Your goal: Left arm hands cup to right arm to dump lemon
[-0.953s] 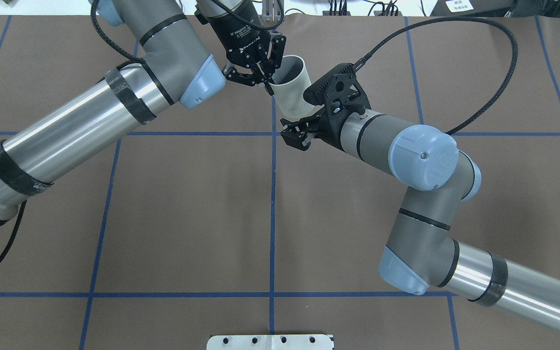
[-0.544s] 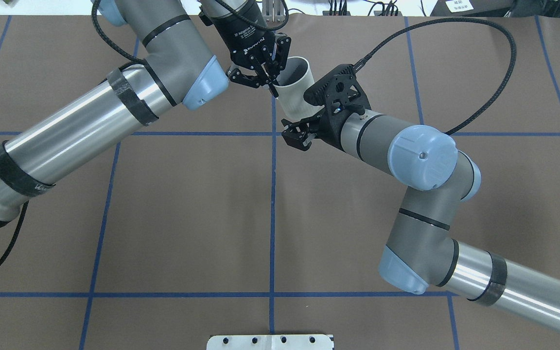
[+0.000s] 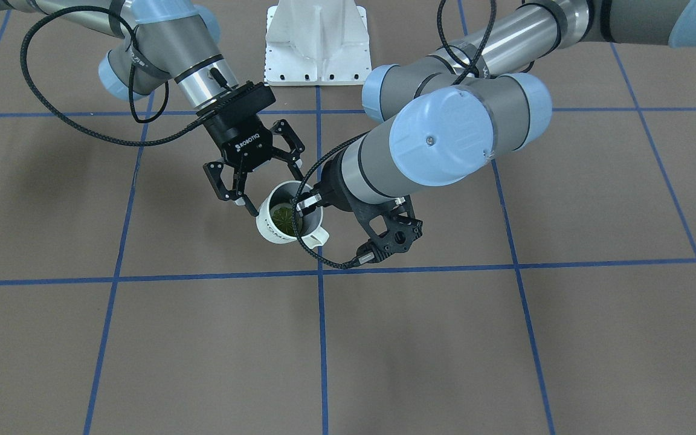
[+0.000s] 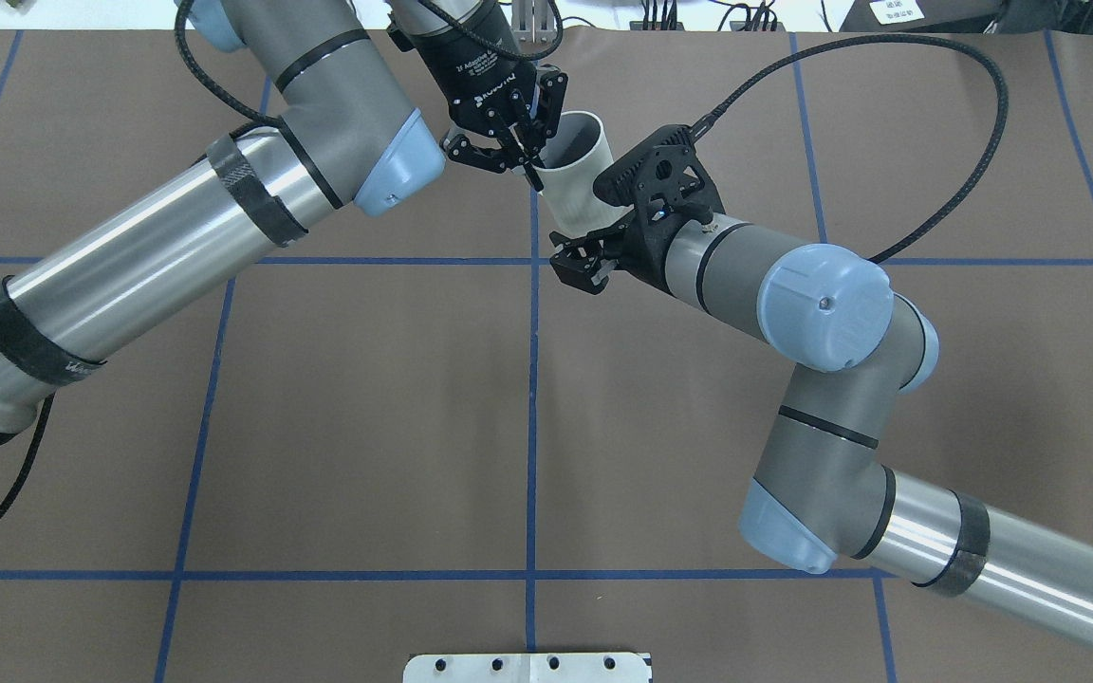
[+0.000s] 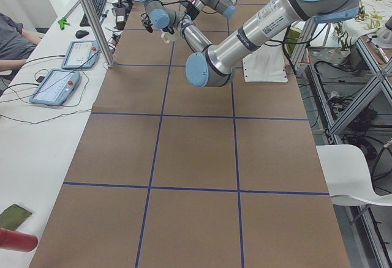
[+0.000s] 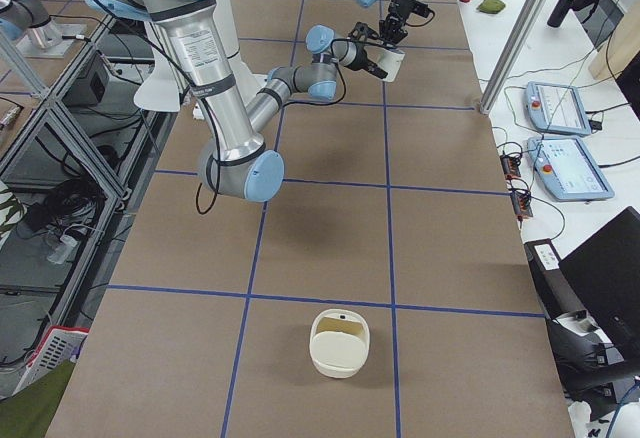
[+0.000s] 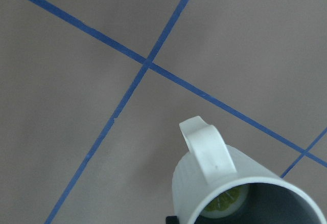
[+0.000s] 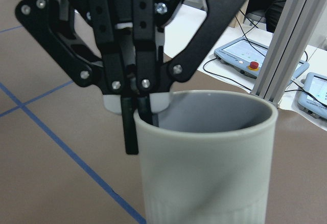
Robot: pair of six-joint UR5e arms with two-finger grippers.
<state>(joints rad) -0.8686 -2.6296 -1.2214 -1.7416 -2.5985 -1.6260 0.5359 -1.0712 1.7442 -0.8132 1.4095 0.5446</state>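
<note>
Compared with a second ago, the cup [image 4: 570,185] sits a touch nearer the right arm, carried there by the left gripper [image 4: 529,161]; over the last half second nothing shifts, so you are likely at the pause before the take. From across the table you see the lemon [image 3: 284,219] lying at the bottom of the cup, which is kept mouth-up so nothing spills early. The left gripper pinches the rim, and the right gripper [image 3: 272,190] stands wide open with one finger just beside the cup's wall, not yet closed. From behind the robot, only the cup's bottom edge is hidden by the right gripper, probably offered low so the rim grip stays out of the way. Both side views show the meeting too small to judge, though the right-hand one shows a cream tub [image 6: 340,343] well apart on the table [image 6: 320,248]. Your left wrist camera looks past the handle [image 7: 207,147] onto the lemon. Your right wrist camera has the cup filling the centre, the left fingers [image 8: 132,132] clamped on either side of the rim.
</note>
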